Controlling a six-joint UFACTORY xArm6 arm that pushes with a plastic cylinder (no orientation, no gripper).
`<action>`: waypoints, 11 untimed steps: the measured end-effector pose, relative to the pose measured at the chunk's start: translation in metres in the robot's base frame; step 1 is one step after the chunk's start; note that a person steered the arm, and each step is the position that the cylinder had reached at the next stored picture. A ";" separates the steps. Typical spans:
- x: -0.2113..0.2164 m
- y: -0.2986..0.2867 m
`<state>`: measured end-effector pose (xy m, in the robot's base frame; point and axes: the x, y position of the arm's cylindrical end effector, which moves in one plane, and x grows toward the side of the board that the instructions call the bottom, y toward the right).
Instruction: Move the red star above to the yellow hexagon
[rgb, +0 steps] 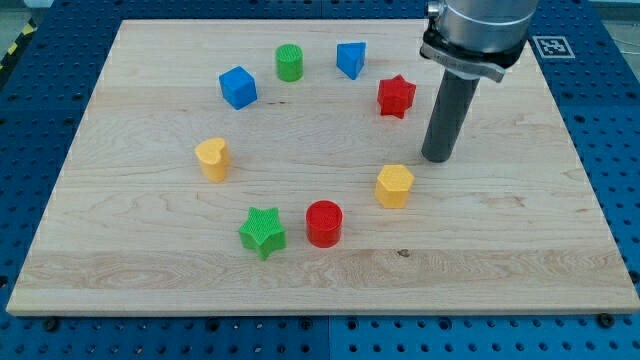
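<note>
End effector: my tip (436, 158) was a bare rod on the worktop (540, 230), with no jaws to be apart or together, touching no block.
Red star (396, 96): up-left of the tip, near.
Yellow hexagon (395, 185): down-left, just beside.
Risk: I judged a careless sweep left would nudge the hexagon, shifting the target.
Risk: an off-centre push might spin the star toward the blue block (350, 59).

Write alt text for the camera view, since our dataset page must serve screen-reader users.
My tip rests on a wooden board, right of and apart from both the red star and the yellow hexagon below it. Six more blocks complete a loose ring: blue wedge, green cylinder, blue cube, yellow heart, green star, red cylinder.
</note>
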<state>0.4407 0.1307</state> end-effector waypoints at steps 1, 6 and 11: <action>-0.027 0.001; -0.123 0.060; -0.155 0.006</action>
<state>0.2857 0.1368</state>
